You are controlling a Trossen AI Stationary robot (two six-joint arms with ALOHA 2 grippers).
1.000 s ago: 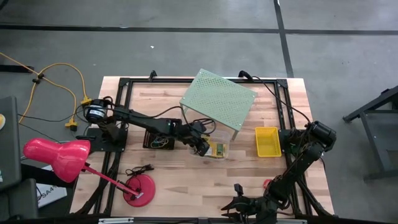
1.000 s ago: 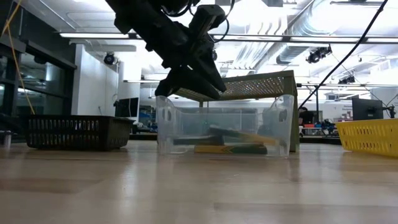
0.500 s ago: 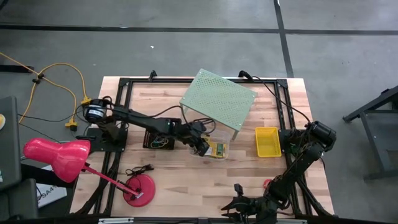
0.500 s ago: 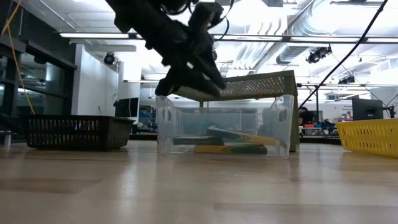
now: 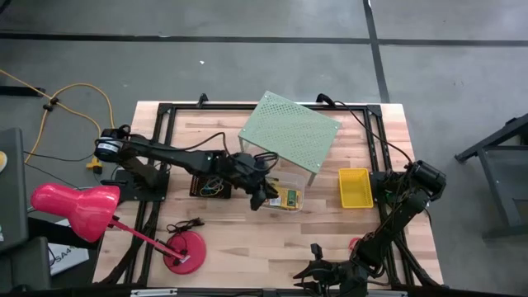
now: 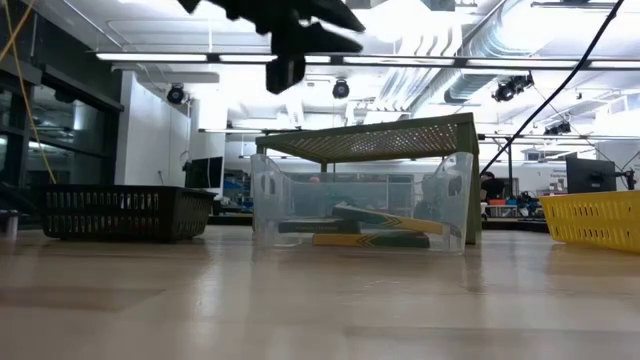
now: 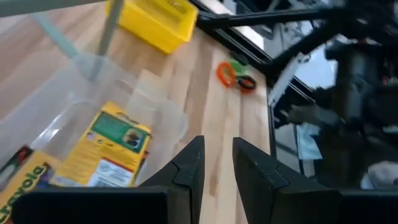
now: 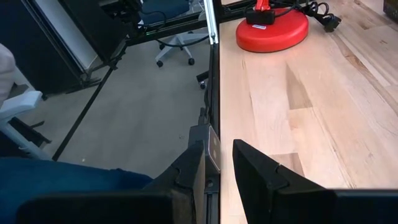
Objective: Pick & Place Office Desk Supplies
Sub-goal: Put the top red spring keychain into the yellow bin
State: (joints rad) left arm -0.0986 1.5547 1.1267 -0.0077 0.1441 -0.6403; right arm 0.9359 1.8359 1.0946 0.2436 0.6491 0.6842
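A clear tub [image 5: 286, 196] stands on the table in front of the pale green shelf. It holds green-and-yellow card boxes [image 7: 115, 149], which lie flat on its bottom and also show in the low view [image 6: 372, 228]. My left gripper [image 5: 264, 198] hangs part open and empty high above the tub's left end, at the top of the low view [image 6: 285, 72]. A black mesh tray [image 5: 209, 185] with thin rubber bands stands left of the tub. A yellow basket [image 5: 353, 188] stands to its right. Red, green and black rings [image 7: 237, 74] lie on the table near the front right. My right gripper [image 5: 318, 271] waits part open at the near edge.
The large pale green perforated shelf [image 5: 289, 132] stands on legs over the tub's far side. The pink-red desk lamp [image 5: 76, 210] reaches over the left edge, its round base [image 5: 186, 250] at the front left. A black frame runs around the table.
My left gripper has risen from just above the tub's left rim to the top of the low view. The boxes in the tub lie as they did.
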